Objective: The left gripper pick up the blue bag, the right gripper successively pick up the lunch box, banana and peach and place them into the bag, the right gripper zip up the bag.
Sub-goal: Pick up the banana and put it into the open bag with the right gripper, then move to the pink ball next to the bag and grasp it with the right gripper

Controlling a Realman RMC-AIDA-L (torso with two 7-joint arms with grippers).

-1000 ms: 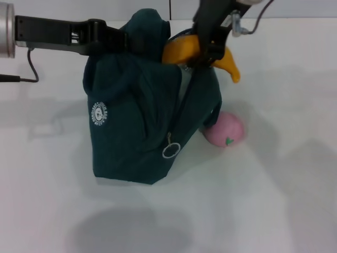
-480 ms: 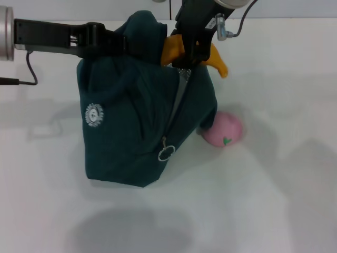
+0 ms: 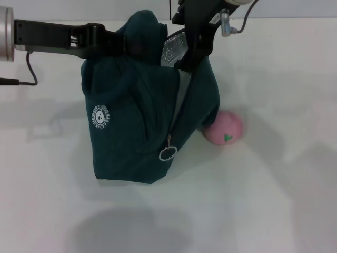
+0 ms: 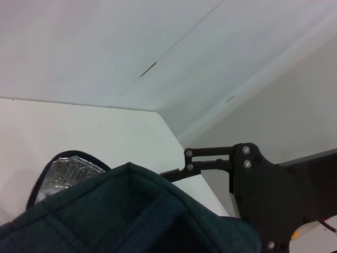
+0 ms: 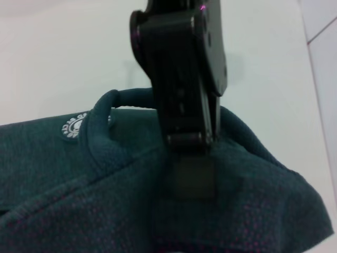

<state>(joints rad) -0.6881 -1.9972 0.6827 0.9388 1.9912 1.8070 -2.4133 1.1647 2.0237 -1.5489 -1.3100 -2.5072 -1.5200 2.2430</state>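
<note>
The blue bag stands on the white table, hanging from my left gripper, which is shut on its top fabric at the handles. Its foil lining shows at the open mouth. My right gripper reaches down into that mouth from the far side, its open fingertips in view. The banana and the lunch box are out of sight. On the table lies the pink peach, touching the bag's lower right side. In the right wrist view, the left gripper clamps the teal fabric.
A ring zipper pull hangs on the bag's front, and a white round logo marks its left face. A black cable trails from the left arm. White table surrounds the bag.
The banana, held by the right gripper above the bag's mouth earlier, has dropped out of sight. The right gripper has opened wider at the bag's mouth. The bag has swayed slightly.
</note>
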